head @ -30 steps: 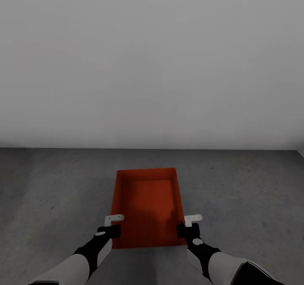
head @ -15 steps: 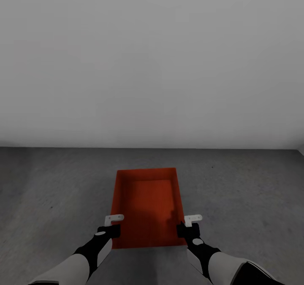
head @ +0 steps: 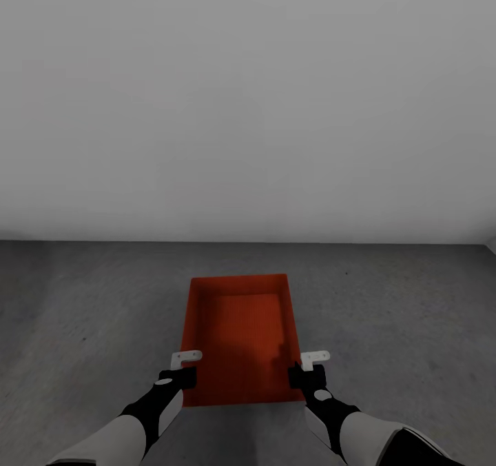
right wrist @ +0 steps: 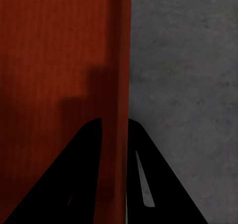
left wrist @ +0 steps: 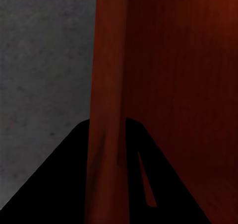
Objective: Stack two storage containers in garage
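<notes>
While your left gripper [head: 180,376] pinches the storage container [head: 240,338] by its left wall and your right gripper [head: 306,375] clamps the right wall, fingers straddling each rim, the bin sits over grey concrete floor [head: 399,314], before the white wall [head: 248,107].

One orange-red, open-top storage container [head: 241,338] is seen empty and level above the dark grey concrete floor [head: 83,314], its long walls clamped near the closer end.
</notes>
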`<state>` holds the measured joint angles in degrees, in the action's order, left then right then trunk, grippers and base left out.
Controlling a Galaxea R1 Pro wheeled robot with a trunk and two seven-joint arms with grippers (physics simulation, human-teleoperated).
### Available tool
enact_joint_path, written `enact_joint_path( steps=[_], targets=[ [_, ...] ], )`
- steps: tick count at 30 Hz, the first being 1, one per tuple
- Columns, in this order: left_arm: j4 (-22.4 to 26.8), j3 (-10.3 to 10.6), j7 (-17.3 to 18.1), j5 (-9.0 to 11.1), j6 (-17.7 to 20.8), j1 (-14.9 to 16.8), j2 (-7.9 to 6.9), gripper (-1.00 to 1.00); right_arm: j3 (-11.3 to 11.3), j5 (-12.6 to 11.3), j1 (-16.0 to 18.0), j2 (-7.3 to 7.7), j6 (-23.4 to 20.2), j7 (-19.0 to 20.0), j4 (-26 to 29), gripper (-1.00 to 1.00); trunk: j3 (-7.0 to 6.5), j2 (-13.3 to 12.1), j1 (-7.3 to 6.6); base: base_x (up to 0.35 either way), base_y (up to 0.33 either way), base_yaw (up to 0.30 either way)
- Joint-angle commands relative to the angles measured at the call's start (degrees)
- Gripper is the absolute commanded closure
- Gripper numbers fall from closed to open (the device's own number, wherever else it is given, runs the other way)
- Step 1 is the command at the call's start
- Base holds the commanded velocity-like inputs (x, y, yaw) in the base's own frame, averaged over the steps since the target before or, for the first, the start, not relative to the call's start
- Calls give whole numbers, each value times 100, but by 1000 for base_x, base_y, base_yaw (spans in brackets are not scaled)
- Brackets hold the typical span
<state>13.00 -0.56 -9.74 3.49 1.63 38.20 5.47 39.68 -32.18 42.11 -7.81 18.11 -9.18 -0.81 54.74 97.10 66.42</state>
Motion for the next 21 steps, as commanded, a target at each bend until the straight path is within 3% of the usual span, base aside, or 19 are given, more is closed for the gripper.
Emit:
enact_joint_path(
  steps=[1, 15, 16, 17, 21],
  targets=[
    [110, -199, -37, 143, 22, 3, -153, 100, -276, 37, -1, 0, -9, -12, -24, 100, 4, 2, -1, 0, 0, 0],
    [100, -204, -30, 138, 22, 3, -160, 100, -274, 39, -1, 3, -10, -5, -20, 100, 4, 2, -1, 0, 0, 0],
    [96, -204, -33, 141, 22, 3, -160, -100, -274, 40, -1, 1, -11, -5, -19, 100, 4, 2, -1, 0, 0, 0],
    [91, -206, -35, 154, 43, 3, -164, -100, -274, 40, -1, 0, -11, -7, -20, -100, 4, 2, -1, 0, 0, 0],
    [89, -207, -37, 224, 54, 3, -168, -100, -275, 39, -1, -1, -9, -12, -23, -100, 4, 2, -1, 0, 0, 0]
  ],
)
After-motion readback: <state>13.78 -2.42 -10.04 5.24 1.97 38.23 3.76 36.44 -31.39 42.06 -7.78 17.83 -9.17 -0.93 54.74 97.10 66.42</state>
